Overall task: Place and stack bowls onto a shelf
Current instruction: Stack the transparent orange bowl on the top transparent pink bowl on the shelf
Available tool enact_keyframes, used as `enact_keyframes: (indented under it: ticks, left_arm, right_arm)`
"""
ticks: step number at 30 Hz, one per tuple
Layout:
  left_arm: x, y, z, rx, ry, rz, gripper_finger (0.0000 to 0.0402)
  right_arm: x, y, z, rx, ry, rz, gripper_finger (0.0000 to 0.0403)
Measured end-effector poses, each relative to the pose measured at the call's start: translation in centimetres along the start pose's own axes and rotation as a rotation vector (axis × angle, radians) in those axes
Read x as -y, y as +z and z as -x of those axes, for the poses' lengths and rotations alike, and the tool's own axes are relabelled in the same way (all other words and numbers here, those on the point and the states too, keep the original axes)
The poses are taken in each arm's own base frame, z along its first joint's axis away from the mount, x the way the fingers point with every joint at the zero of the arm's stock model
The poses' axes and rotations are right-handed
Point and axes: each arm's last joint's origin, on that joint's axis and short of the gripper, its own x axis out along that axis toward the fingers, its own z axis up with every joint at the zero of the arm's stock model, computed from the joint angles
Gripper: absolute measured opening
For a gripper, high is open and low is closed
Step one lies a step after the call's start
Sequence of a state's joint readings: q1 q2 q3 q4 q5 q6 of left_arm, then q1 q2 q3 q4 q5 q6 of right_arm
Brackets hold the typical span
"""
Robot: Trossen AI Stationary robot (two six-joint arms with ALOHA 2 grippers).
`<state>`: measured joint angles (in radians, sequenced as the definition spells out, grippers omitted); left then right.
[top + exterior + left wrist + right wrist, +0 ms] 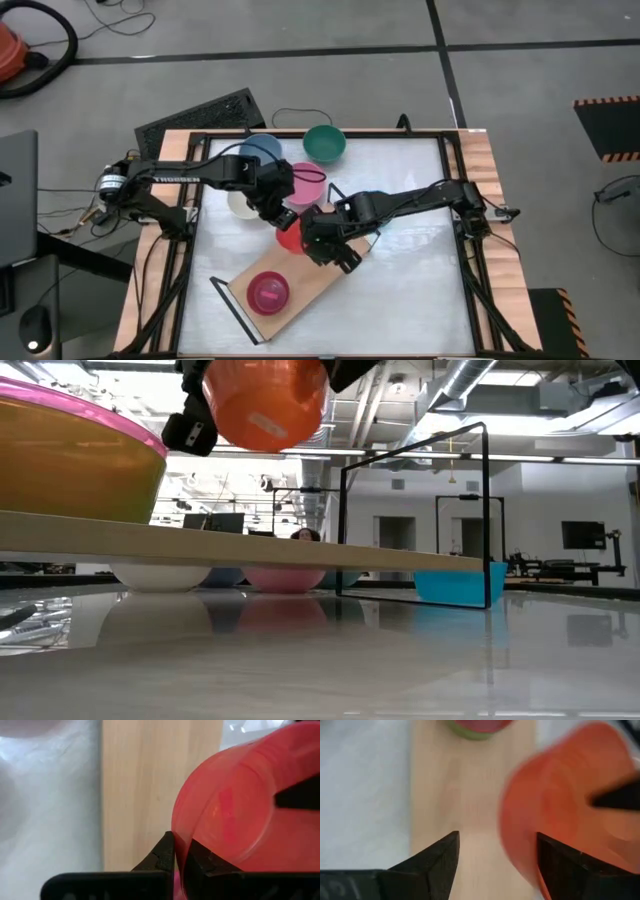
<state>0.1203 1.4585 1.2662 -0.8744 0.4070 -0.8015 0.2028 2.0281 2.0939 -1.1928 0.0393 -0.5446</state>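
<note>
My left gripper (285, 218) is shut on a red bowl (290, 238), which is held above the light-wood shelf (300, 290); in the low view the red bowl (265, 400) hangs clear over the shelf board (250, 546). My right gripper (497, 855) is open right beside the red bowl (570, 795), over the shelf's end. A magenta bowl (268, 292) sits inside a lime green one on the shelf. The blue (260, 150), teal (324, 143), pink (303, 180) and cream (243, 205) bowls rest on the table behind. A cyan bowl (460, 582) shows beyond the shelf. My left gripper pinches the red bowl's rim (176, 840), one finger inside the bowl and one outside against its wall. The bowl is lifted clear of the shelf and tilted. My right gripper: one finger (565, 865) stands by the bowl's wall; whether it touches, I cannot tell.
A black wire loop frame (415, 510) stands at the shelf's end, and another (232, 305) at its near end. The bare board (150, 785) lies between the red bowl and the magenta stack. The table's wooden edge (480, 200) runs on the right.
</note>
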Motion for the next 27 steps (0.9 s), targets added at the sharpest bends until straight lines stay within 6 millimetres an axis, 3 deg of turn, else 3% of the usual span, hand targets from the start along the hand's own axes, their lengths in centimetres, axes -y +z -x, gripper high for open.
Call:
enact_keyframes:
  ticks: [9,15,19,27]
  left_arm:
    - [-1.0,-1.2,2.3,-0.006,0.068,-0.089,0.0000]
    - [-0.3,-5.7,2.3,-0.122,0.273,-0.118,0.0001]
    - [1.3,-8.5,2.5,-0.091,0.269,-0.128,0.0001]
    - [3.7,-13.6,1.8,0.016,0.291,-0.095,0.0000]
  right_arm:
    - [0.1,-0.7,5.7,-0.065,0.030,-0.135,0.0281]
    - [0.5,-2.7,8.2,-0.111,0.022,-0.327,0.0281]
    - [1.0,-4.1,11.2,-0.056,-0.041,-0.410,0.0281]
    - [2.3,-6.7,14.9,-0.007,-0.160,-0.550,0.0281]
